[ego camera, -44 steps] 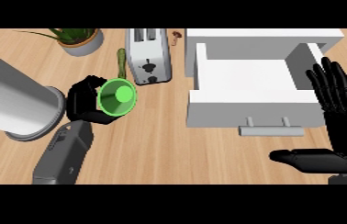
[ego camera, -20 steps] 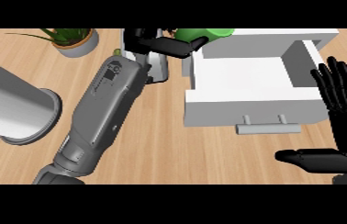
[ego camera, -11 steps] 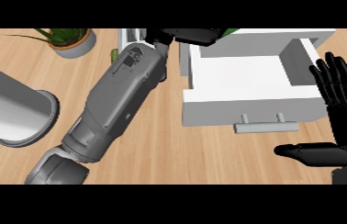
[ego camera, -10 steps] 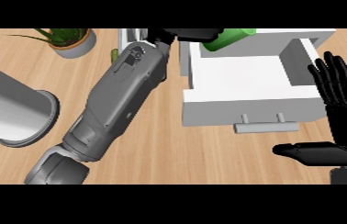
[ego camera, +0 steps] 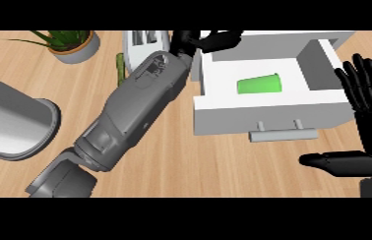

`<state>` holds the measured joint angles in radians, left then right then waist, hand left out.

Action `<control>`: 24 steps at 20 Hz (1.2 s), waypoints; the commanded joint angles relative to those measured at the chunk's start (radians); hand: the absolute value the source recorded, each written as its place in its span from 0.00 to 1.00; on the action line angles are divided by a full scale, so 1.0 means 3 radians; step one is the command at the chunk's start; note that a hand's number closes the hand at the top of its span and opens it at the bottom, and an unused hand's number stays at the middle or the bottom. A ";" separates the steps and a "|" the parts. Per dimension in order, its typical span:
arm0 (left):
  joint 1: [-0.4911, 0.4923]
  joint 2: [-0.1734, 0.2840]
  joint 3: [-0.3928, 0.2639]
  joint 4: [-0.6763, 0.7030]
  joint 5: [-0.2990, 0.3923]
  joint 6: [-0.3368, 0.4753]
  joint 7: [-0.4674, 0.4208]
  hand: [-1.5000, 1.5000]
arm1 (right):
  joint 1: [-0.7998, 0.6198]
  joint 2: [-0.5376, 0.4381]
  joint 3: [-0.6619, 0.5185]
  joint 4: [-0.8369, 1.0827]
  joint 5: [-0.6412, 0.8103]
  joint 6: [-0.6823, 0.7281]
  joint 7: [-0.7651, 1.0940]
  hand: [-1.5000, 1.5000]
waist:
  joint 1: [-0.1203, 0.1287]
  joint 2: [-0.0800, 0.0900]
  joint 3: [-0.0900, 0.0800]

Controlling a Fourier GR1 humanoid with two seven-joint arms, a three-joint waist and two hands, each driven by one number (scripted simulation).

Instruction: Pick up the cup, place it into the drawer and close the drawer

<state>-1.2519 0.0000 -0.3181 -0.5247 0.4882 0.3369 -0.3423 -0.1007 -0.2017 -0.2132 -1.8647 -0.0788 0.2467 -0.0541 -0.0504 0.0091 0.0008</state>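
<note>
Your left hand [ego camera: 210, 40] has its fingers spread & holding nothing, hovering over the drawer's back-left corner. That's the change: half a sec ago they were curled round the cup up at the drawer's back rim; now the cup [ego camera: 259, 83] lies on its side inside the drawer [ego camera: 254, 118], about mid-floor, apart from the fingers. So pick & place look done; only the closing is left, I'd say.

The left forearm runs diagonally from the drawer's left wall down toward the lower-left, same line as before.

Your right hand [ego camera: 361, 86] sits just right of the drawer, fingers straight & up, thumb out below the drawer front. It's resting, barely shifted vs earlier.

The drawer's fully open, handle [ego camera: 283, 134] on the near face. Next, prob. get the left arm clear of the drawer, then push the front in.
</note>
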 commanded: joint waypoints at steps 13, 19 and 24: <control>-0.0093 0.0000 -0.1091 0.0363 0.0179 0.0270 0.0384 0.00 | -0.0212 -0.0018 0.0035 0.0196 0.0067 -0.0003 -0.0026 0.00 | -0.0090 0.0031 0.0002; -0.0064 0.0000 -0.1088 0.0224 0.0384 0.0553 0.0089 0.00 | -0.0091 0.0101 0.0146 -0.0106 -0.0207 0.0130 0.0048 0.00 | -0.0133 0.0030 0.0000; -0.0006 0.0000 -0.1076 -0.0126 0.0545 0.0678 -0.0067 0.00 | -0.0035 0.0021 0.0075 -0.0241 -0.0745 0.0415 0.0238 1.00 | -0.0045 -0.0005 -0.0001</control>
<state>-1.2528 0.0000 -0.6437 -0.5065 0.6135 0.5122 -0.3440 -0.1302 -0.1863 -0.1891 -1.9017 -0.2220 0.3201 -0.0020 -0.0765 0.0131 0.0008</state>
